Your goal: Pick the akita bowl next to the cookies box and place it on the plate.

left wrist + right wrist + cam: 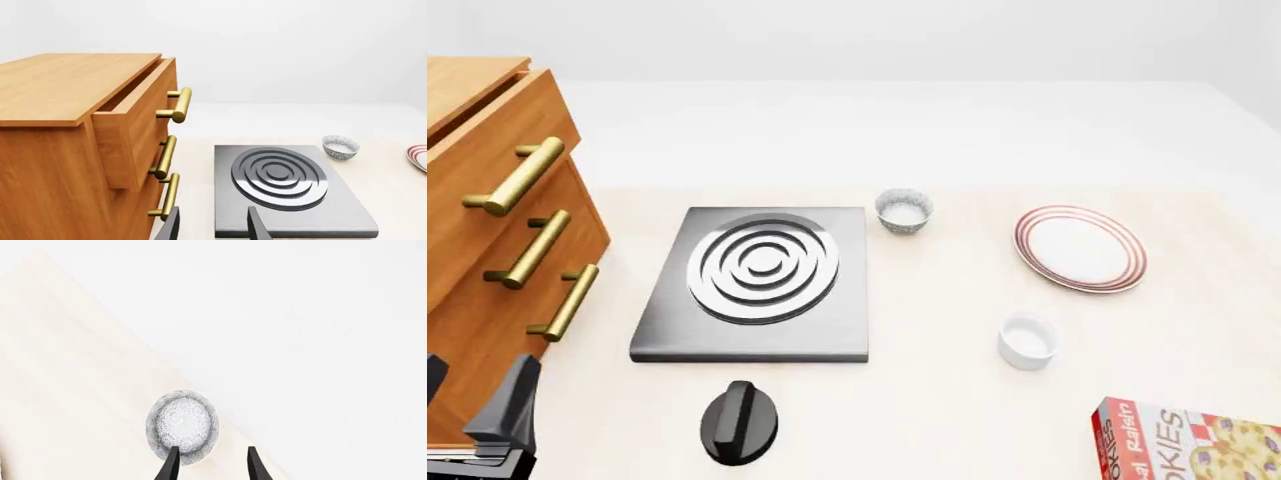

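Observation:
An akita bowl (183,424), grey-blue speckled, sits on the pale table near its edge in the right wrist view. My right gripper (213,466) is open just above it, one finger over the bowl's rim; this gripper is outside the front view. Another bowl of the same kind (904,211) stands beside the stove plate's far right corner and shows again as the bowl (341,147) in the left wrist view. The cookies box (1190,442) lies at the near right corner. The plate (1080,248) with red rings sits at the right. My left gripper (474,402) is open and empty at the near left.
A wooden drawer cabinet (501,230) with brass handles fills the left side, its top drawer slightly out. The grey stove plate (761,280) lies in the middle, a black knob (739,420) in front of it. A plain white cup (1028,340) stands near the plate.

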